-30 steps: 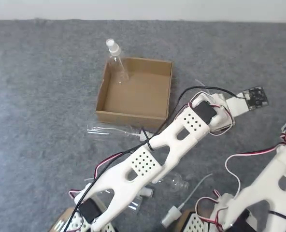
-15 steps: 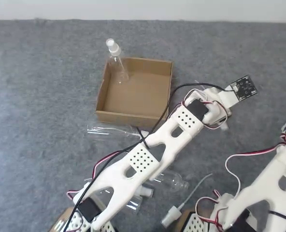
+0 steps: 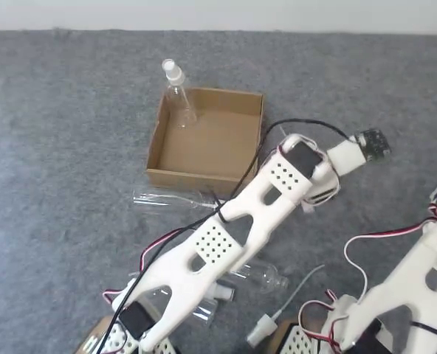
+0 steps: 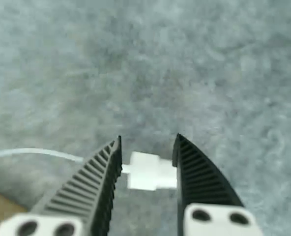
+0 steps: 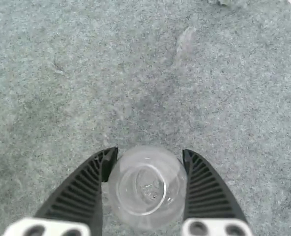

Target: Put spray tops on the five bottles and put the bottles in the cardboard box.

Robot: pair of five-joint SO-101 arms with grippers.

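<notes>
Left gripper (image 4: 148, 141), jaws part open around a spray top (image 4: 150, 173), has shifted toward the box (image 3: 204, 179). Right gripper (image 5: 149, 150) grips an open bottle (image 5: 144, 189). Box holds one capped bottle (image 3: 179, 96).

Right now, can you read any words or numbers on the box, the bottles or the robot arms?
No words or numbers can be read.
Cardboard box: plain, no print.
Bottle in the box: clear, no label.
Bottle in the right gripper: clear, no label.
Small board on an arm: marks too small to read.
</notes>
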